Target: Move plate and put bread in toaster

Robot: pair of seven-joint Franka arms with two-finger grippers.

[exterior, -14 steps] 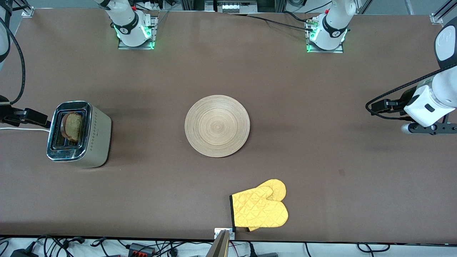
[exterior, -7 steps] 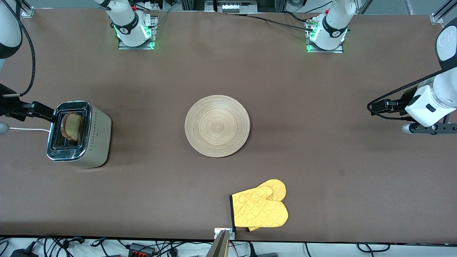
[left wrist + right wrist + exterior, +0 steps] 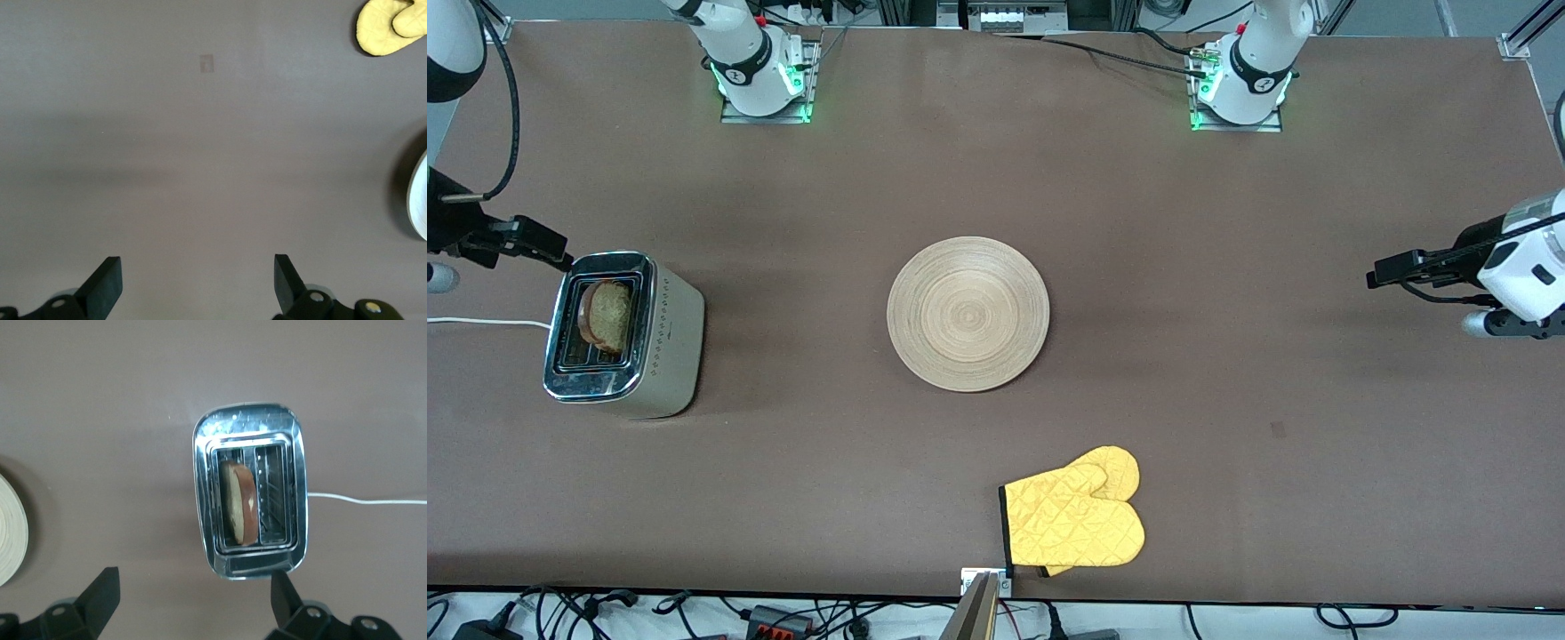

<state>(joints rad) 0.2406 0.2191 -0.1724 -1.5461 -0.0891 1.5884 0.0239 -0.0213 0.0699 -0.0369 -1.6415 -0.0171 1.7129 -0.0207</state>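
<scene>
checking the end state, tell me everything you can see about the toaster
The toaster is a boxy two-slot model with a shiny chrome top and brushed silver-beige sides bearing a row of small dots. It stands upright on the brown table at the right arm's end. One slot holds the bread, a brown slice with darker crust, standing on edge with its top showing; the other slot is empty. A white cord runs from it along the table. No gripper touches it.

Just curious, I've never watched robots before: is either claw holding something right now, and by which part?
Nothing is held. Both the left gripper and the right gripper have open, empty jaws.
</scene>
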